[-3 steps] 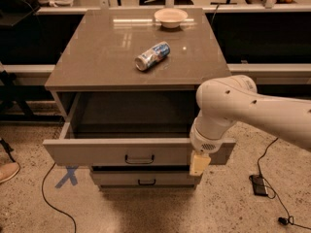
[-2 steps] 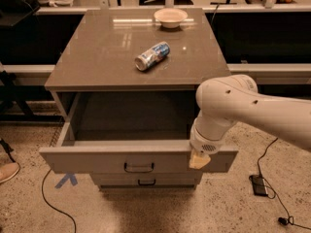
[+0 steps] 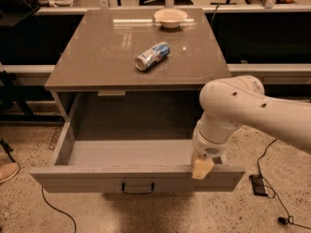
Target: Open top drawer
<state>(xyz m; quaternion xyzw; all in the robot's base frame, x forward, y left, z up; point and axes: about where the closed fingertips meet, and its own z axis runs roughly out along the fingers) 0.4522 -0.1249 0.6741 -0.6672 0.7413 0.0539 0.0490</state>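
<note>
The top drawer [image 3: 87, 179] is pulled far out of the grey-taupe cabinet. Its wide front faces me with a small black bar handle [image 3: 138, 188] at centre, and its deep grey box [image 3: 131, 152] shows open and bare inside. My white arm comes in from the right. Its gripper [image 3: 202, 168] shows as a tan tip resting on the drawer front's top edge, right of the handle. The lower drawer is hidden below the open drawer.
On the cabinet top [image 3: 97, 57] lie a blue and white can on its side [image 3: 152, 56] and a pale bowl [image 3: 170, 17] at the back. Black cables [image 3: 58, 210] and a small black box [image 3: 259, 184] lie on the speckled floor. A shoe tip [image 3: 7, 171] shows at far left.
The top drawer has slid further out toward me, now covering the lower drawer front. The gripper has barely moved.
</note>
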